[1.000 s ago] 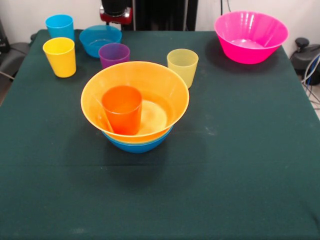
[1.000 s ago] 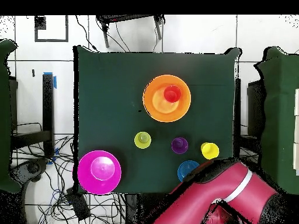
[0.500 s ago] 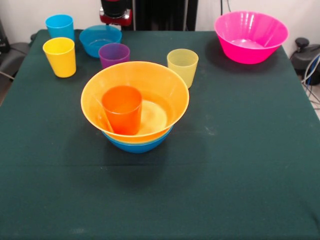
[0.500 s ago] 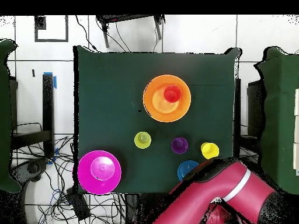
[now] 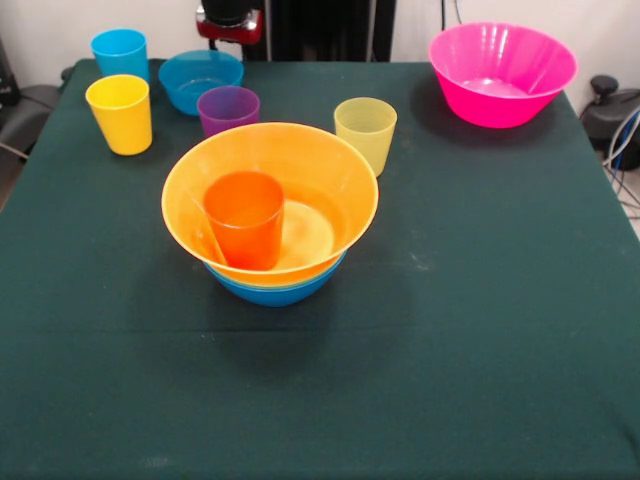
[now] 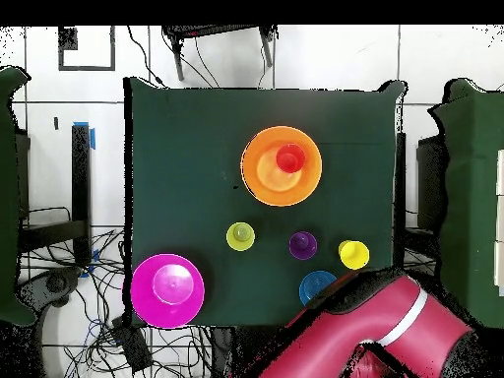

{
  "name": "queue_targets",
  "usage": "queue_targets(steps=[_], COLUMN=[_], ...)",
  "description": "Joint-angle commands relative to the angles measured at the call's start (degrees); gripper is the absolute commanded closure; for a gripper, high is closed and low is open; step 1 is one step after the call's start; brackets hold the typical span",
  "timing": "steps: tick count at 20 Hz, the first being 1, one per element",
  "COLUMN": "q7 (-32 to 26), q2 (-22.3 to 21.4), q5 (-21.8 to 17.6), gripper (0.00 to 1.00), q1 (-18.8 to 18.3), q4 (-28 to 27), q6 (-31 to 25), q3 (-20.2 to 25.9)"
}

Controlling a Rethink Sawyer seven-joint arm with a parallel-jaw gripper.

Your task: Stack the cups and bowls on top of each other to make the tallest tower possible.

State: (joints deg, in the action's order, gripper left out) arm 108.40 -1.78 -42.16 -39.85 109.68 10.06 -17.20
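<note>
The tower stands mid-table: a medium blue bowl (image 5: 275, 291) at the base, the large orange-yellow bowl (image 5: 335, 175) nested in it, and the orange cup (image 5: 243, 216) upright inside. The tower also shows in the overhead view (image 6: 264, 175). The blue cup (image 5: 119, 52), yellow cup (image 5: 120, 112), purple cup (image 5: 228, 108) and pale yellow-green cup (image 5: 365, 130) stand apart behind it. A shallow blue bowl (image 5: 200, 78) and the large pink bowl (image 5: 500, 72) sit at the far side. The green bowl is out of view. My gripper (image 5: 230, 18) shows only at the top edge, above the shallow blue bowl.
My red arm (image 6: 364, 330) lies over the table's corner in the overhead view and hides the blue cup there. Cables and dark equipment (image 5: 610, 110) lie beside the table's edges.
The arm has shifted slightly back toward its base, and the gripper has risen a little at the top edge. The cups and bowls have not moved.
</note>
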Motion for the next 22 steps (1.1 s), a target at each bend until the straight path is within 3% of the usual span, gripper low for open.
queue_targets(steps=[1,12,22], q7=[4.14,3.20,3.09], q2=[-2.56,-5.26,-11.42], q5=[-0.58,-0.07,1.24], gripper=[0.00,0.00,0.00], q1=[2.25,2.69,3.51], q4=[-2.15,-1.73,1.82], q6=[-1.16,-4.39,-9.36], q3=[5.85,7.03,8.41])
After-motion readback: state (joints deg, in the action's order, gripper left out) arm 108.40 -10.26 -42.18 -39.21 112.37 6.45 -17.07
